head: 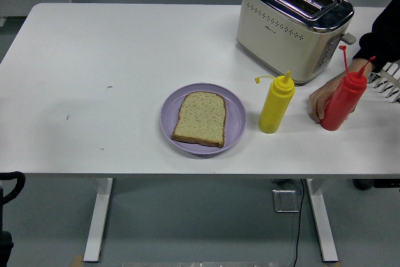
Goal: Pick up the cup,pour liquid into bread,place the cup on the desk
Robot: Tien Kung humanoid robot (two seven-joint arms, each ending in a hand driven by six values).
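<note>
Two plastic squeeze bottles, yellow [276,104] beside round lilac plate [234,123] of bread [200,118], person's hand [320,99] wrapped around red [342,101].

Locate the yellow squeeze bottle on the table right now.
In the head view the yellow squeeze bottle stands upright right of centre, between the purple plate holding bread and the red bottle, in front of the toaster.

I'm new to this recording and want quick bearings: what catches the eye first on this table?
A slice of bread on a lilac plate sits near the table's front edge, centre. Just right of it stands a yellow squeeze bottle, and further right a person's hand grips a red squeeze bottle. A cream and chrome toaster stands behind them, at the far right.
</note>
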